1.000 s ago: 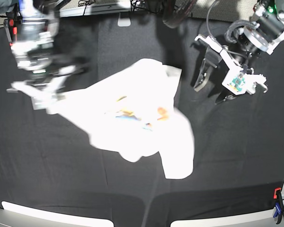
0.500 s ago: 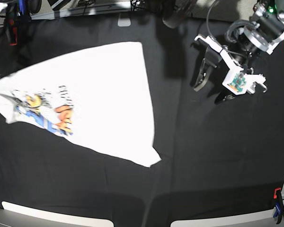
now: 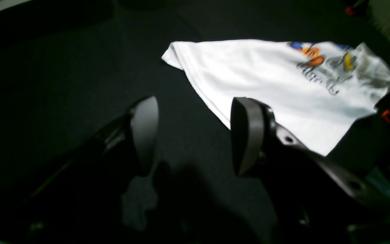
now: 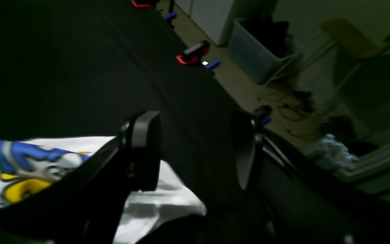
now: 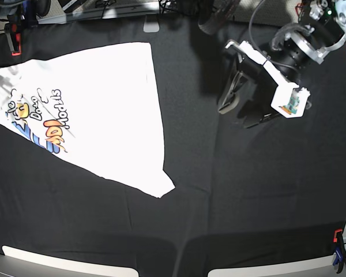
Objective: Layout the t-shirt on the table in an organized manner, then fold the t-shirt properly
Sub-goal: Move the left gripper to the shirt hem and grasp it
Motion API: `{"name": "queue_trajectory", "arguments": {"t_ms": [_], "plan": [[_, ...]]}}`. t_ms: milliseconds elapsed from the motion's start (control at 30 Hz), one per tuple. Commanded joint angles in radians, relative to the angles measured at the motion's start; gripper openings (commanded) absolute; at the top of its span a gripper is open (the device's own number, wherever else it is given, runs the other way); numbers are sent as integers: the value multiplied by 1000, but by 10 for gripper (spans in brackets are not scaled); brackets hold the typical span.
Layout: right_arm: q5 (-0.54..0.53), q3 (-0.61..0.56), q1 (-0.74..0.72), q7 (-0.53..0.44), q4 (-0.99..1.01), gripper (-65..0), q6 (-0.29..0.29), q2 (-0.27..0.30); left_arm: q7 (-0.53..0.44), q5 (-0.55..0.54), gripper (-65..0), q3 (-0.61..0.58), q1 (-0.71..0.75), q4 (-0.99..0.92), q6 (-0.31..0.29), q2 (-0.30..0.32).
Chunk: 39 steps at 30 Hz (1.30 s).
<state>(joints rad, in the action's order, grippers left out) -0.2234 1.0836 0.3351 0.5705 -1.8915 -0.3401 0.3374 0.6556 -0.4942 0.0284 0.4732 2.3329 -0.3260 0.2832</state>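
T-shirt [image 5: 104,109] lies print-up on table [image 5: 248,190]; both grippers spread.

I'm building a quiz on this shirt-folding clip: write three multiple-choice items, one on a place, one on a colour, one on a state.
1. In the base view, where does the white printed cotton t-shirt lie on the black cloth table?
A. on the view's left
B. on the view's right
C. hanging off the near edge

2. What colour is the lettering nearest the shirt's middle in the base view?
A. green
B. black
C. purple

3. How does the left gripper stand?
A. shut on the shirt
B. shut on nothing
C. open, holding nothing

Answers:
1 A, the cloth spreads over the left half, away from the arm on the right.
2 B, black letters show beside the blue and yellow print.
3 C, the left wrist view shows bare table between its spread fingers.
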Motion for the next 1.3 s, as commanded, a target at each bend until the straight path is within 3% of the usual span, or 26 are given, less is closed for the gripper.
{"name": "queue_trajectory", "arguments": {"t_ms": [0, 233, 333, 500, 800, 1067, 1267], "plan": [[-29, 8, -2, -20, -16, -329, 5, 22, -29, -12, -334, 3, -14, 13, -3, -4], [-129, 8, -2, -8, -16, -329, 3, 22, -32, -26, -334, 3, -168, -202, -3, -6], [-158, 8, -2, -8, -16, -329, -10, 22, -29, -146, -334, 3, -243, -369, -3, -12], [-208, 8, -2, -8, -16, -329, -79, 22, -13, -200, -334, 3, -362, -597, -7, -105], [-208, 8, -2, -7, -16, -329, -81, 21, 32, -198, -334, 3, -625, -1027, -7, -270], [-208, 8, -2, -5, -16, -329, -81, 20, 21, -151, -334, 3, -826, -1381, -7, -366], [-208, 8, -2, -5, -16, -329, -81, 20, 24, -150, -334, 3, -880, -1523, -7, -432]]}}
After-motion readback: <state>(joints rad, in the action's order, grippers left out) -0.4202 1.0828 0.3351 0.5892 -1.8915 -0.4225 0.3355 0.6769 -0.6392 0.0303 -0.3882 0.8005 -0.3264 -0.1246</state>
